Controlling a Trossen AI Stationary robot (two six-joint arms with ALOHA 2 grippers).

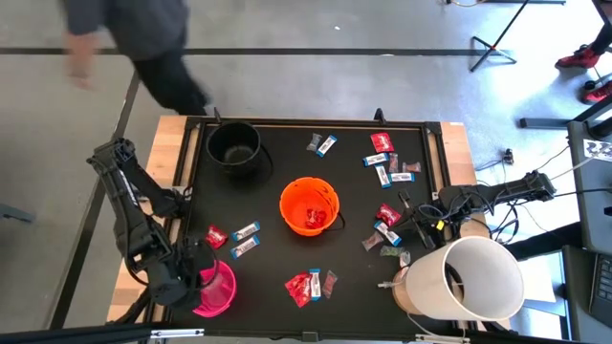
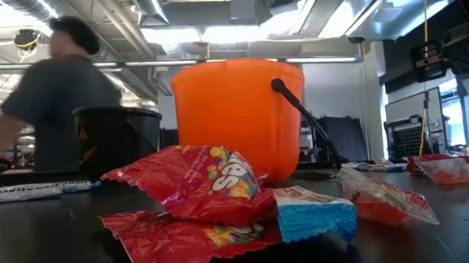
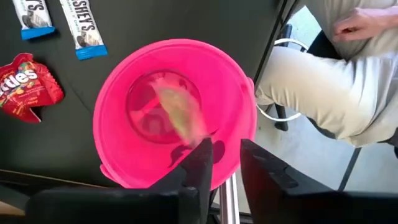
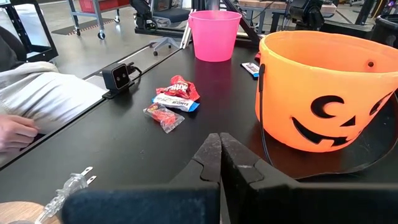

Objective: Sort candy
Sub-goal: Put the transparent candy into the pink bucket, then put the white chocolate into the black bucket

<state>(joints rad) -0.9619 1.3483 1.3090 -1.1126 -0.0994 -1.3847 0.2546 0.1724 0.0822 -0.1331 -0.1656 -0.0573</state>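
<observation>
My left gripper [image 3: 225, 152] hangs open over the pink bucket [image 3: 168, 112] at the table's near left corner [image 1: 215, 287], pointing steeply down. A pale blurred sweet [image 3: 180, 115] shows inside the bucket, below the fingers and apart from them. Candy lies scattered on the black table: a red packet [image 3: 25, 84] and two blue-and-white bars [image 3: 84, 31] beside the pink bucket, and a red and blue heap [image 2: 223, 206] at the near edge. More candy [image 1: 384, 167] lies at the far right. My right gripper [image 4: 219, 149] rests shut at the right side, facing the orange bucket [image 4: 323, 93].
A black bucket [image 1: 234, 145] stands at the far left and the orange bucket [image 1: 309, 205] in the middle. A large white tub [image 1: 464, 279] sits at the near right corner. One person [image 1: 124, 38] moves beyond the far edge; another sits close by the pink bucket [image 3: 323, 93].
</observation>
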